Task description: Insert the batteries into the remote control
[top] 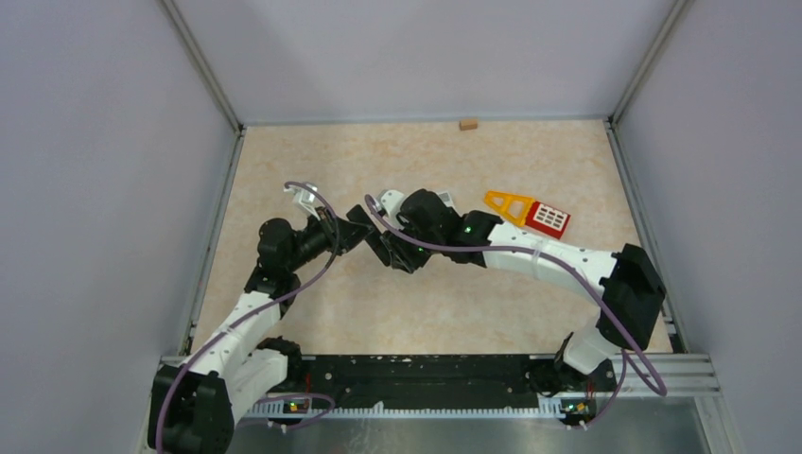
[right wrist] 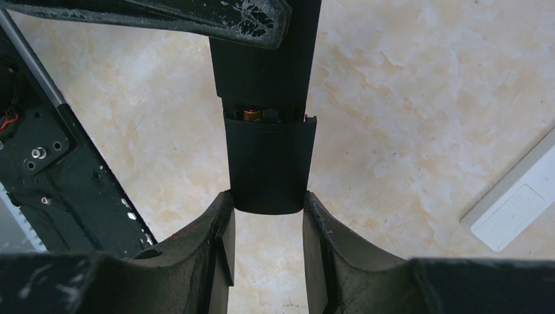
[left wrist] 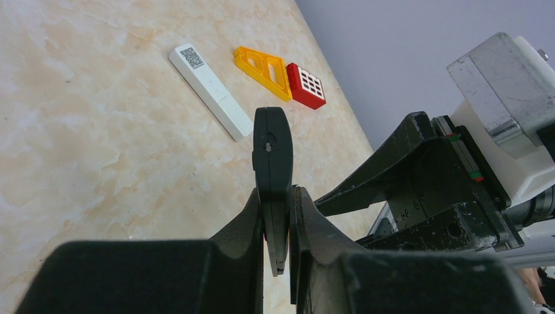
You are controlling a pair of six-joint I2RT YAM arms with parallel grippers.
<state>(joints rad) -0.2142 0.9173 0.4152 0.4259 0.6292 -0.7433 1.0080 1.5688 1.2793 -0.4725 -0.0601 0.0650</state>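
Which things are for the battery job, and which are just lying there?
For the job: black remote, held by left gripper and right gripper; what looks like a battery inside it.
Just lying about: white remote, yellow toy, red toy, small brown block.

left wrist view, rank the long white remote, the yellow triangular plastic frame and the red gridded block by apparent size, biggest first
1. long white remote
2. yellow triangular plastic frame
3. red gridded block, only slightly smaller than the frame
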